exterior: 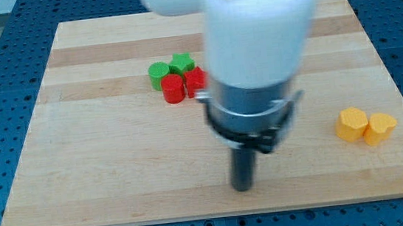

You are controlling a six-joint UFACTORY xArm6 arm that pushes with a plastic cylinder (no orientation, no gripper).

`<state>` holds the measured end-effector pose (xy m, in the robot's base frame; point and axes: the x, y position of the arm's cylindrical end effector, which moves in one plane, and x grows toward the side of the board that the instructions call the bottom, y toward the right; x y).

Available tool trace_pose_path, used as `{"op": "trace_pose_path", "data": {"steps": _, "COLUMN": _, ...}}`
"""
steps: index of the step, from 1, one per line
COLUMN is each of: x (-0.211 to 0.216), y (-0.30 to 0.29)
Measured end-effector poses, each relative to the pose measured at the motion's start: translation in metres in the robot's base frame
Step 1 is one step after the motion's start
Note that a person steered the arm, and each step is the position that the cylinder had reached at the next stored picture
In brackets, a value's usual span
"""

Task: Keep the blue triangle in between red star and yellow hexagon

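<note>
My tip (243, 187) rests on the wooden board (103, 174) near its bottom edge, a little right of centre. No blue triangle shows; the arm's white and grey body hides much of the board's middle. A red block (195, 79), perhaps the star, sits at upper centre, partly behind the arm. A yellow hexagon-like block (352, 124) lies at the right. The tip is well below the red blocks and far left of the yellow ones, touching no block.
A red round block (172, 88) touches the other red block. Two green blocks (158, 74) (181, 63) sit just above them. A second yellow block (379, 128), heart-like, touches the hexagon-like one. Blue pegboard surrounds the board.
</note>
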<state>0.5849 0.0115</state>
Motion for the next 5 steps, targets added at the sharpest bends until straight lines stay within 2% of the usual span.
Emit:
{"op": "trace_pose_path", "data": {"steps": 1, "x": -0.039, "y": -0.001}}
{"op": "trace_pose_path", "data": {"steps": 3, "x": -0.101, "y": 0.047}}
{"op": "trace_pose_path", "data": {"steps": 4, "x": -0.096, "y": 0.038}}
{"op": "trace_pose_path", "data": {"steps": 5, "x": -0.065, "y": 0.029}}
